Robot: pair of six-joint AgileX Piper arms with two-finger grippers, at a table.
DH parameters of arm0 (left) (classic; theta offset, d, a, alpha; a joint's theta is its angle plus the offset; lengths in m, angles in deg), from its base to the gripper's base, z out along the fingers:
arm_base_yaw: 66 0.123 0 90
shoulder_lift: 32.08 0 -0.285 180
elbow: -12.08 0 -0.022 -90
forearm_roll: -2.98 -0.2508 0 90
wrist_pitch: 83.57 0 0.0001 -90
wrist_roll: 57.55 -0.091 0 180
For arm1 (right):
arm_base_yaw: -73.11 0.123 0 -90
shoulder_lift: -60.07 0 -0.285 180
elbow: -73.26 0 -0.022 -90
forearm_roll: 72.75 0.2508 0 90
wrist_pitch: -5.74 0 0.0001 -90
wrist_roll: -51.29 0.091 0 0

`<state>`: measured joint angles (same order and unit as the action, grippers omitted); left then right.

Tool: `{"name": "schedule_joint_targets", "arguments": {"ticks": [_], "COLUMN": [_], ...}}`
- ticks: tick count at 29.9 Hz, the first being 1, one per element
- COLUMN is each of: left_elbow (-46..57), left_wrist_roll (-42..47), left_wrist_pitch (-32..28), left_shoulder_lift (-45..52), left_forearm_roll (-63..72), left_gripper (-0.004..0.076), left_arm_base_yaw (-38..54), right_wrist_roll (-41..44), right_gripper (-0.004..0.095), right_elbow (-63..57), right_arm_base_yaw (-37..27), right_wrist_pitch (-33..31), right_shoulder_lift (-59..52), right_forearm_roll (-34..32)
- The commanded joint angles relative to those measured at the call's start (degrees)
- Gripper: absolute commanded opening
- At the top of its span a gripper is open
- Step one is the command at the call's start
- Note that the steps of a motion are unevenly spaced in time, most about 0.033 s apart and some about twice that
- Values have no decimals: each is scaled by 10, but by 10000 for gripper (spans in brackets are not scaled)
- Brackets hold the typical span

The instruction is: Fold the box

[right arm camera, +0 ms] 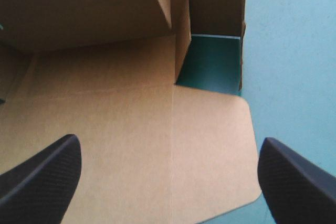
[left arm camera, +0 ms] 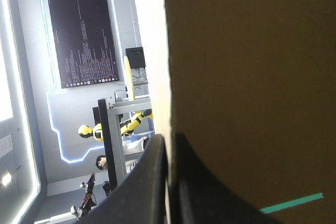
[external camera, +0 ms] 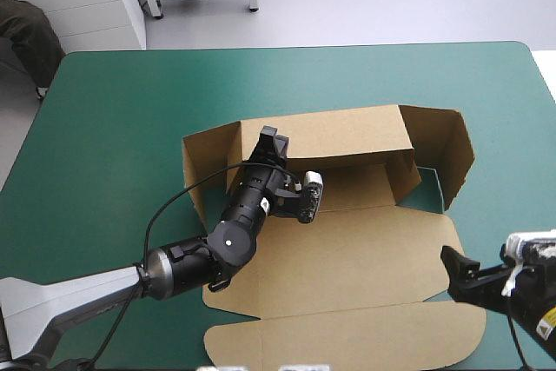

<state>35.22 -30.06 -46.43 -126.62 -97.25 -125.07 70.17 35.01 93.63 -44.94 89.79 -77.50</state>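
The brown box (external camera: 347, 241) lies mid-table with its base and lid panel flat. Its far wall (external camera: 347, 132) is raised and the right side flap (external camera: 452, 149) stands upright. My left gripper (external camera: 271, 138) reaches over the base to the far wall's left end. In the left wrist view this gripper (left arm camera: 169, 139) is shut on the wall's edge, and the board (left arm camera: 252, 77) fills the space beside it. My right gripper (external camera: 453, 260) hovers at the box's near right corner. It stands open (right arm camera: 168, 141) above the rounded flap (right arm camera: 210, 145) with nothing between its fingers.
The teal-green cover (external camera: 130, 110) surrounds the box, widest toward the far and left edges. A patch of cover (right arm camera: 210, 66) shows inside the raised right corner. The table's right edge (external camera: 543, 76) runs close to the right arm.
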Motion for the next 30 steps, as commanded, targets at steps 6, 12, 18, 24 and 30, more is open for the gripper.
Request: {"name": "schedule_joint_targets", "arguments": {"ticks": [6,12,18,24,30], "left_elbow": [-10,-10,-10,-10,-10], "left_wrist_roll": [6,6,6,6,6], "left_wrist_pitch": [21,29,29,29,24], "left_shoulder_lift": [21,21,21,21,21], "left_forearm_roll": [-30,-30,-30,-30,-30], "left_gripper": [-10,-10,-10,-10,-10], "left_arm_base_yaw": [-2,-2,-2,-2,-2], "right_wrist_roll": [32,30,-79,-207,-233], "right_gripper": [845,845,832,832,832], "right_elbow": [203,348,522,651,687], "right_arm_base_yaw": [-3,-4,-83,-232,-277], "right_wrist_pitch": [20,1,-88,-156,-156], "right_shoulder_lift": [201,346,496,634,732], "right_forearm_roll": [-75,-107,-41,173,190]}}
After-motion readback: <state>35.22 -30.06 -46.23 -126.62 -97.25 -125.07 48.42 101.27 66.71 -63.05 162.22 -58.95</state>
